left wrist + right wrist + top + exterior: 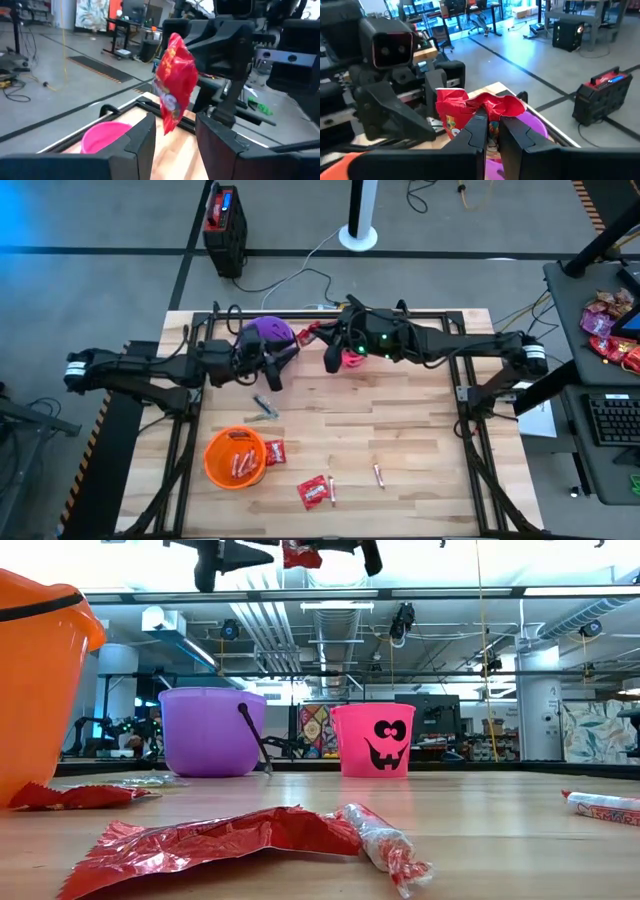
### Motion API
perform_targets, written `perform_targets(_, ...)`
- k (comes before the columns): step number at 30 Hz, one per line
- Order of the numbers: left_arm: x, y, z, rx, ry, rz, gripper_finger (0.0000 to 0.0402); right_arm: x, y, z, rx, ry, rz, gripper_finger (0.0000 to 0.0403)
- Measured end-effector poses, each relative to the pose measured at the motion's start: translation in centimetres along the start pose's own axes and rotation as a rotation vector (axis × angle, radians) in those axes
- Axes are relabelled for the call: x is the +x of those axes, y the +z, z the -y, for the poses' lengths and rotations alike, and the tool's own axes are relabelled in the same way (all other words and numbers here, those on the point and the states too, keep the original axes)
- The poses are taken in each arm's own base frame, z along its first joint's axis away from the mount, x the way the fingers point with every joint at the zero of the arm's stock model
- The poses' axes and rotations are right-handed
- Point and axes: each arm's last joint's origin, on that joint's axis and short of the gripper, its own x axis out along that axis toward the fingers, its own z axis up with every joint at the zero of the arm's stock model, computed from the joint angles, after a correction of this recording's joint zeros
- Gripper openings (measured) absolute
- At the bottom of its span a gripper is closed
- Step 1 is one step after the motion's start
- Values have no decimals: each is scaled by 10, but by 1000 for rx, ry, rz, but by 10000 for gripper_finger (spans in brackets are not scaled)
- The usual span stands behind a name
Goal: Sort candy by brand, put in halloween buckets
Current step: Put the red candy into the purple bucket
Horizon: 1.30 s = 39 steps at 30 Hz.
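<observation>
My right gripper (491, 131) is shut on a red candy packet (470, 107) and holds it high over the far part of the table, between the purple bucket (268, 330) and the pink bucket (354, 360). The packet also shows in the left wrist view (175, 80) and at the top of the low view (300, 552). My left gripper (172, 137) is open and empty, raised just left of the packet, in front of the purple bucket. The orange bucket (236, 456) stands near the left front and holds a few pieces of candy. My right gripper pinches the red packet by its crumpled middle (490, 112) between its two fingers, reaching about level from the table's right. The packet is lifted clear of the table and hangs from the hold, and its creased ends spread out past the fingertips.
Loose candy lies on the wooden table: red packets (273, 450) (314, 492), pale sticks (380, 474) (333, 492) and a dark blue-grey stick (265, 407). The middle and right of the table have free room. A metal frame runs along the table's edges.
</observation>
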Motion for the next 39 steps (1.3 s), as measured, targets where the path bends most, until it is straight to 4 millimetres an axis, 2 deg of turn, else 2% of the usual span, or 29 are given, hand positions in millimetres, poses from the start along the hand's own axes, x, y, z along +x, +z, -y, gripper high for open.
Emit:
perform_targets(12, 19, -2, 1, 10, 18, 18, 130, 16, -5, -4, -47, 42, -9, 22)
perform_targets(15, 24, -1, 3, 47, 23, 15, 103, 17, -6, -4, -48, 48, -13, 22)
perform_targets(19, 25, 5, 4, 78, 28, 17, 20, 14, -3, -4, -46, 51, -4, 22)
perform_targets(22, 24, 7, 3, 80, 34, 13, 12, 13, -2, -4, -42, 54, 0, 28)
perform_targets(27, 18, 10, 1, 73, 36, 0, 4, 13, -1, 1, 20, 57, -13, 67)
perform_targets(32, 9, 10, -4, 59, 90, -60, 2, 16, -5, 16, 88, 16, -70, 120)
perform_targets(35, -2, 8, -13, 48, 208, -118, 2, 15, -6, 29, 132, -35, -118, 145)
perform_targets(39, -22, 0, -36, -7, 460, -233, 1, 13, -11, 42, 146, -95, -197, 169)
